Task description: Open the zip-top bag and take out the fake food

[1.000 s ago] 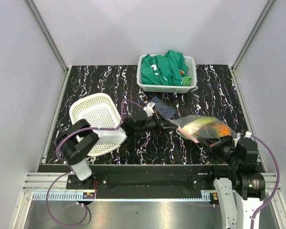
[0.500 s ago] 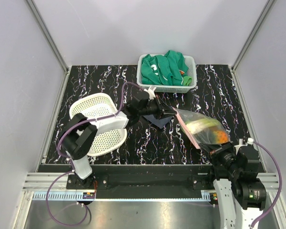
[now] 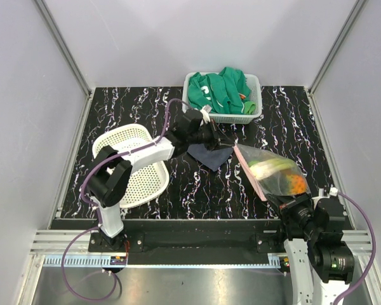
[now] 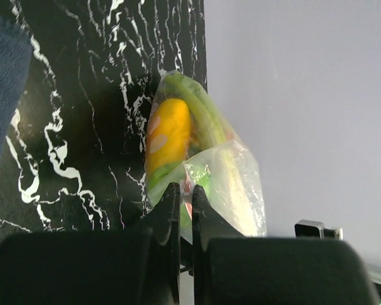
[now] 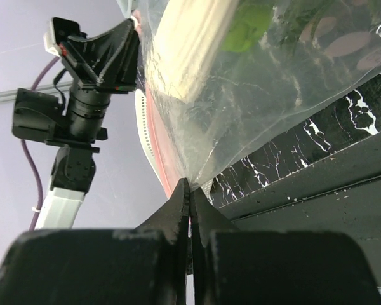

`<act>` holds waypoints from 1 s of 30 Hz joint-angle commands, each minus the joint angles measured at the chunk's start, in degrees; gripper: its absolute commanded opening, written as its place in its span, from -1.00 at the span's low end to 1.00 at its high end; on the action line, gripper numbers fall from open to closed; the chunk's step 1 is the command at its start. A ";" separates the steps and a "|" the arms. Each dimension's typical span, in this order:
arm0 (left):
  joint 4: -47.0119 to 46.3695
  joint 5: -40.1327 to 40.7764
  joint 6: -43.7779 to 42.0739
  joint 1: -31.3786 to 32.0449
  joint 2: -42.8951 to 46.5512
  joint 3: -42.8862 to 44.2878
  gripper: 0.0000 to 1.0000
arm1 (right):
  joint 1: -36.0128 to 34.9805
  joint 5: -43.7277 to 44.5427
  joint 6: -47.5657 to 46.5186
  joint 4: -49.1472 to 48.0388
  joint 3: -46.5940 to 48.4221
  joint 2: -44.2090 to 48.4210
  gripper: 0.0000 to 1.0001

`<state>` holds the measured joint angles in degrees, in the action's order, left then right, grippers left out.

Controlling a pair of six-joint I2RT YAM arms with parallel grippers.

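Table (image 3: pixel 286 121) black, white marble veining. Zip-top bag (image 3: pixel 276 170) clear, zip strip (image 3: pixel 250 176) pinkish-red. Fake food (image 3: pixel 296 184) orange, yellow, pale green. Cloth (image 3: pixel 209 155) dark blue-grey. Garment (image 3: pixel 219 89) green, white print. Near basket (image 3: pixel 124 143), far basket (image 3: pixel 222 117) white lattice.

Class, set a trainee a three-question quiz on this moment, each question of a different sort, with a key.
1. True or false: the fake food is out of the zip-top bag.
2. Which pinches the bag? A) left gripper only B) right gripper only C) both
3. What fills the basket at the table's far edge?
Key: 1 false; 2 C; 3 a green garment.
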<state>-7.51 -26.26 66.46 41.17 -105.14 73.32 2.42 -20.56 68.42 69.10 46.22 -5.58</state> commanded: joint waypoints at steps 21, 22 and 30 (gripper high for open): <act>3.20 11.40 -10.47 0.49 12.76 0.87 -1.00 | -0.13 -2.11 -32.19 1.22 5.71 -12.77 0.11; 2.94 11.58 -10.30 0.84 13.20 0.51 -1.00 | -0.04 -2.73 -36.30 -0.27 6.86 -16.70 0.21; 2.23 13.60 -8.71 5.94 14.61 -0.02 -1.00 | -0.39 -7.21 -48.38 -2.39 19.78 -34.57 0.60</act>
<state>-1.21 -15.09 57.32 44.97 -92.84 73.43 2.42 -24.51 29.32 69.17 60.66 -34.76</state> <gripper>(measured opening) 0.042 0.787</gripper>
